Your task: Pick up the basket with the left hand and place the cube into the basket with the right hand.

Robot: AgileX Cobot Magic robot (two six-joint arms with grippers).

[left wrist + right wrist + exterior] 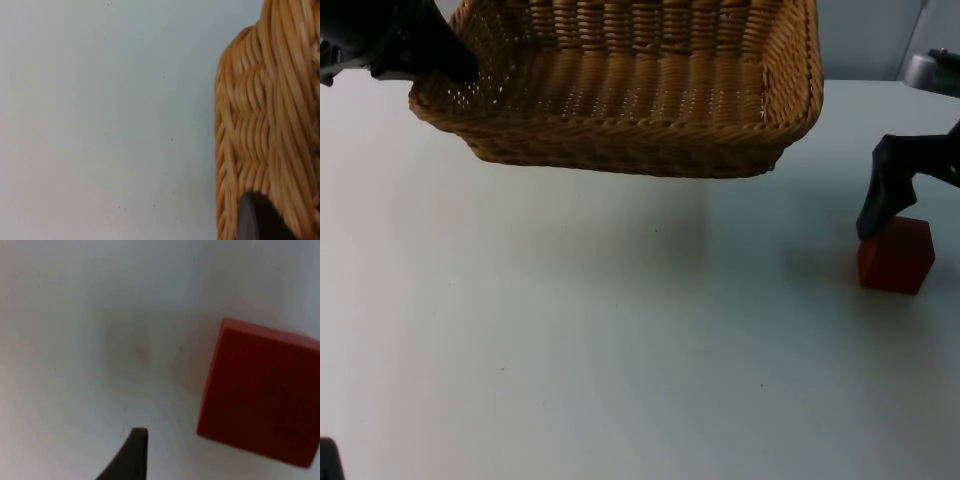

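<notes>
The woven wicker basket (620, 120) hangs tilted above the back of the white table, its shadow on the surface below it. My left gripper (460, 70) is shut on the basket's left rim; in the left wrist view a black fingertip (255, 220) presses against the basket's wall (265, 125). The red cube (897, 256) rests on the table at the right. My right gripper (876, 222) is low beside the cube's upper left edge, open and holding nothing. In the right wrist view one fingertip (135, 450) stands apart from the cube (260, 390).
A round grey metal part (932, 70) sits at the back right by the partition wall. The bare white table (570, 350) stretches wide in front of the basket and left of the cube.
</notes>
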